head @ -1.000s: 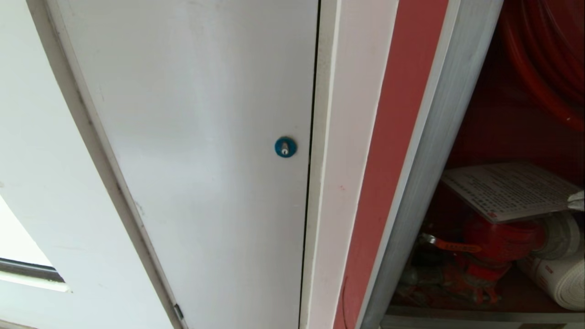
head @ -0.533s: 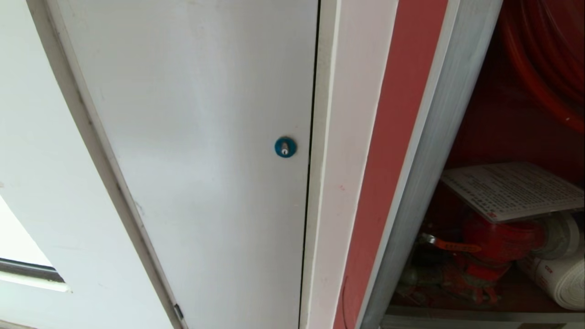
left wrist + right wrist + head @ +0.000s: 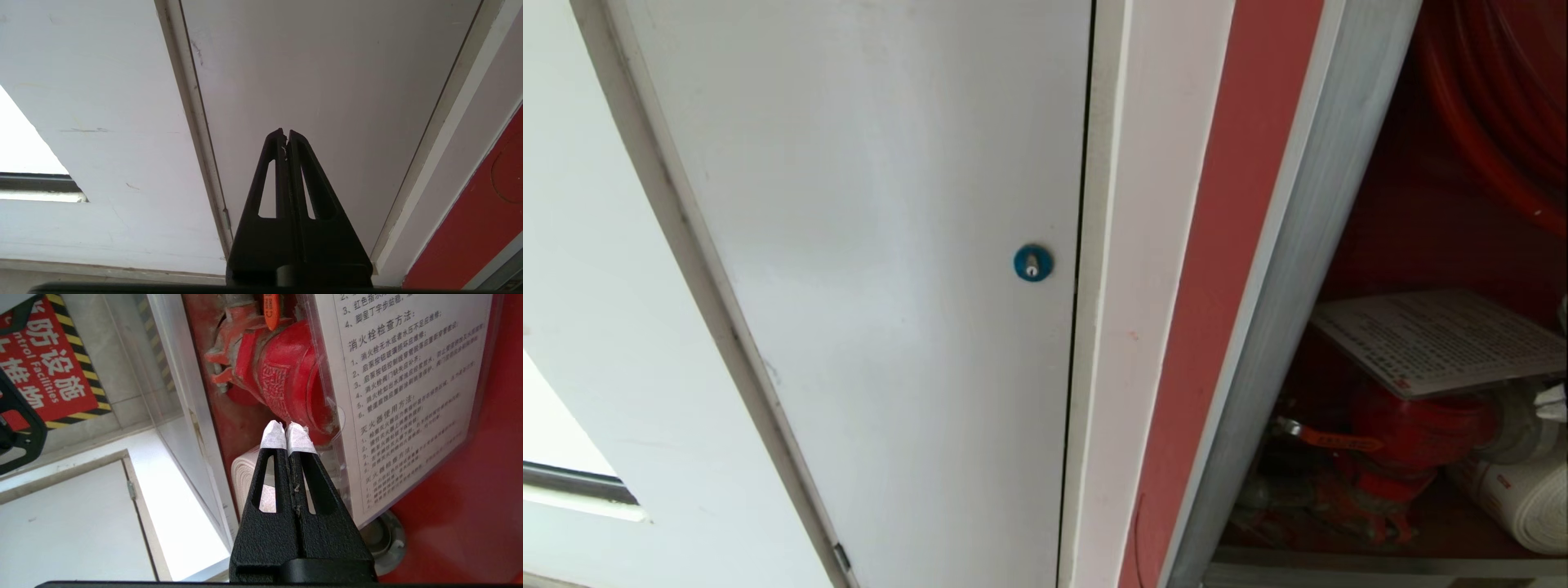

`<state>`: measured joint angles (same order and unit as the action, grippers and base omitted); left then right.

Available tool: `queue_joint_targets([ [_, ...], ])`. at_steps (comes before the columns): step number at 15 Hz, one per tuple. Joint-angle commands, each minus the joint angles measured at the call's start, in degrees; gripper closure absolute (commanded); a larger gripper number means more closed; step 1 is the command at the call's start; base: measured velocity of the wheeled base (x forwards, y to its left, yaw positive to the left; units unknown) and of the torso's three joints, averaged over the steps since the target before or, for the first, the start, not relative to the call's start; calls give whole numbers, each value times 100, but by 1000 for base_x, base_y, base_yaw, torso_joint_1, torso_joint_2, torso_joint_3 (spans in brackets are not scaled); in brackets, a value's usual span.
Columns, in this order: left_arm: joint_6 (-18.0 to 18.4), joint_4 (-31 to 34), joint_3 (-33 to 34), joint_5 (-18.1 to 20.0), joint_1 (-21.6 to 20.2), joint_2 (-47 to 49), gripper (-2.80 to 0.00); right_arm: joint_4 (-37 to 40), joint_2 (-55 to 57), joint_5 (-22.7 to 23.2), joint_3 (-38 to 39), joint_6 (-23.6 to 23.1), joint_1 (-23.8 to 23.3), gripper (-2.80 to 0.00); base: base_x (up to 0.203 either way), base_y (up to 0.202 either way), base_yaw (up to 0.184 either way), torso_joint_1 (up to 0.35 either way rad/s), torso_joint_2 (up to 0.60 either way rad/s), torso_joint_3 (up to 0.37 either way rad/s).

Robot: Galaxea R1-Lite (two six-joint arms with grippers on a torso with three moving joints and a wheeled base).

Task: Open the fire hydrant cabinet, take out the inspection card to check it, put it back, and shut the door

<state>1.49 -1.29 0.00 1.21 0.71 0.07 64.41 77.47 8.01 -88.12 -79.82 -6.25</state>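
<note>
Cabinet (image 3: 1290, 269) open at right; inspection card (image 3: 1441, 339) resting atop red valve (image 3: 1413, 433); right gripper (image 3: 288, 435) pinched empty, newly reappeared lower at right edge; card pickup pending; left gripper (image 3: 286, 134) closed, parked.

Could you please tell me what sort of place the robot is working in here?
Probably a building corridor at a wall-mounted fire hydrant cabinet: a red hydrant valve, rolled white hose and a plain white door beside it.

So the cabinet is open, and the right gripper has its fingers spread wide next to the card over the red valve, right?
Not quite: the right gripper is shut, its taped tips pressed together, as the right wrist view shows. The fire hydrant cabinet is open, and the gripper is beside the inspection card over the red hydrant valve.
</note>
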Motion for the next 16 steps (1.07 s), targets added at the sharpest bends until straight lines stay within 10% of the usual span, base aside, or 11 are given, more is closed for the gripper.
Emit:
queue_joint_targets([
  [1,1,-3,79,2,0,1,0,-54,140,73,-23,-33,-7,0,0,0,0,0,0,0],
  [16,1,-3,79,2,0,1,0,-311,444,210,-361,432,-7,0,0,0,0,0,0,0],
])
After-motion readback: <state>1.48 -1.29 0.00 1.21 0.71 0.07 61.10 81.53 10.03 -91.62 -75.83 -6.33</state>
